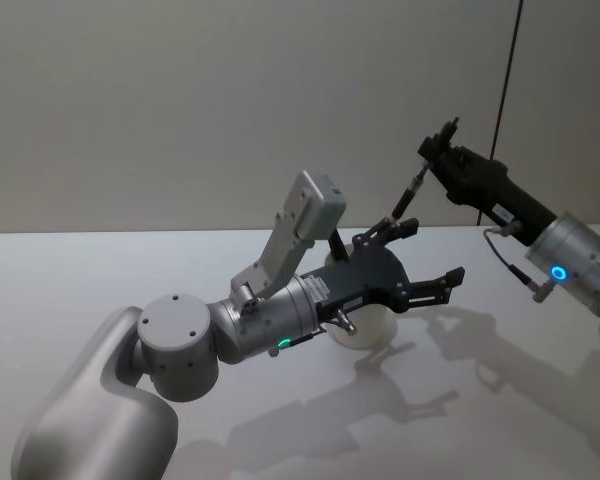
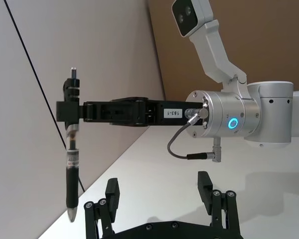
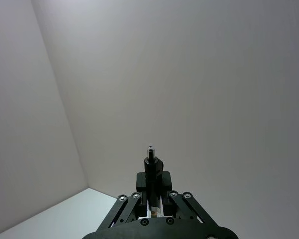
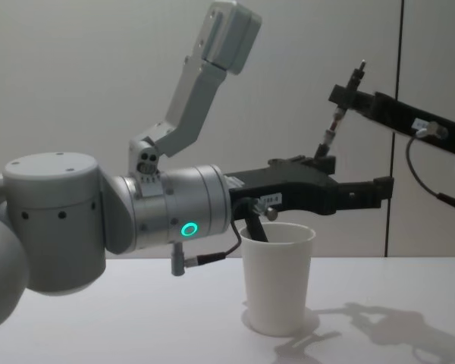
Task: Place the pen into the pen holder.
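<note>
Nearest the chest camera, the left arm (image 4: 98,220) is stretched across the table (image 4: 136,326), and the left gripper (image 4: 364,186) is held above the rim of the pen holder (image 4: 277,277) with its fingers (image 1: 442,283) spread apart, nothing between them. A white cup with a rolled rim, the pen holder is stood upright on the table directly beneath the gripper body; in the head view it is seen at about the 6 o'clock side of that gripper, largely covered by it. Further toward 3 o'clock and higher up, the right gripper (image 2: 70,112) is raised well above the table, its fingers clamped on the pen (image 2: 72,169) near the pen's upper end. From the grip the pen is hung nearly upright, tip down, in the air. In the head view the pen is found at roughly 2 o'clock from the pen holder, well apart from the cup and not yet inside it.
</note>
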Tool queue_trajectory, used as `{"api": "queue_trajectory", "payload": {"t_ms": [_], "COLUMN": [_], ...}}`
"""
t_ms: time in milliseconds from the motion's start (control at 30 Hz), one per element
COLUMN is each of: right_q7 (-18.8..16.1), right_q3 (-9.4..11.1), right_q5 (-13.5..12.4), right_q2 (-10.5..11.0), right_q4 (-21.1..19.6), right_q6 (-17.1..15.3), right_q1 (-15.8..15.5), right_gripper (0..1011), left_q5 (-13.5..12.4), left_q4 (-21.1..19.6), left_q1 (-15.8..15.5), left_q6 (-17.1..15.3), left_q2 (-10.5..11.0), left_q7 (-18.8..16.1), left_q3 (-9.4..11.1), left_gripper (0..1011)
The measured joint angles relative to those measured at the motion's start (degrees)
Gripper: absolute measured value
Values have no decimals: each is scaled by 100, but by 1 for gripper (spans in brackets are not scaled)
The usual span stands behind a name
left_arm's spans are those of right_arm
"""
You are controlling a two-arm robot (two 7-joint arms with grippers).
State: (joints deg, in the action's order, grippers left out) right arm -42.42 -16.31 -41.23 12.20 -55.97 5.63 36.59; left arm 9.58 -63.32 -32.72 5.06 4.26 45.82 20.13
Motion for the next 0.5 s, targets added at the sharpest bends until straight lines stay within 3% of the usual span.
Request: {"api": "queue_trajectory", "payload": {"t_ms": [500], "right_q7": [3], "right_q3": [-140], "right_q5": [126], "right_q2": [-130], "right_q4": [232], "right_q6": [64], "right_q1": [160], "right_gripper": [156], "left_q5": [0], "left_q4": [0], "left_q1": [0], "left_q6": [0], "left_q2": [0], "left_q7": [0], "left_q3": [0], "left_gripper": [1003]}}
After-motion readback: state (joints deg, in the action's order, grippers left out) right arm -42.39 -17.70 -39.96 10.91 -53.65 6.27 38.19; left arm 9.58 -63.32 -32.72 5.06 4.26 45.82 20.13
